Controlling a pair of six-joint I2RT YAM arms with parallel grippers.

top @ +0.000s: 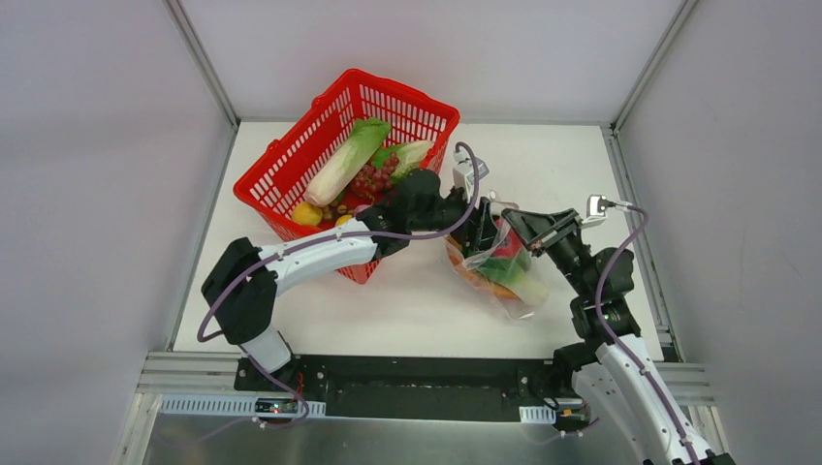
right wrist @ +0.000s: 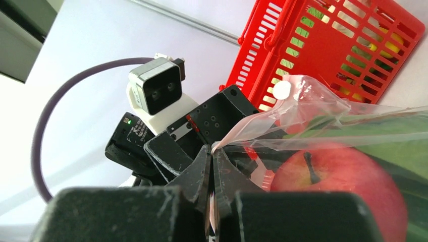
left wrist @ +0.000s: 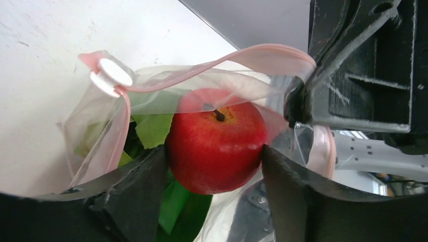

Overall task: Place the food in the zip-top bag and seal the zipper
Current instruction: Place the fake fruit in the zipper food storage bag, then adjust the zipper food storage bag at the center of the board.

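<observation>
The zip-top bag (top: 506,283) lies right of the basket, with green leaves (left wrist: 151,128) and an orange item (top: 469,271) inside. Its mouth is held open. My left gripper (left wrist: 214,149) is at the bag mouth, both fingers pressed on a red apple (left wrist: 216,136). My right gripper (right wrist: 213,151) is shut on the pinkish zipper (left wrist: 262,53) edge at the mouth's far side. The white slider (left wrist: 113,75) sits at one end of the zipper. In the top view, the left gripper (top: 482,231) and the right gripper (top: 512,221) meet over the mouth.
The red mesh basket (top: 279,160) stands at the back left, holding a bok choy (top: 349,160), dark grapes (top: 373,180) and a lemon (top: 306,213). It also shows in the right wrist view (right wrist: 353,35). Grey walls enclose the white table (top: 407,300).
</observation>
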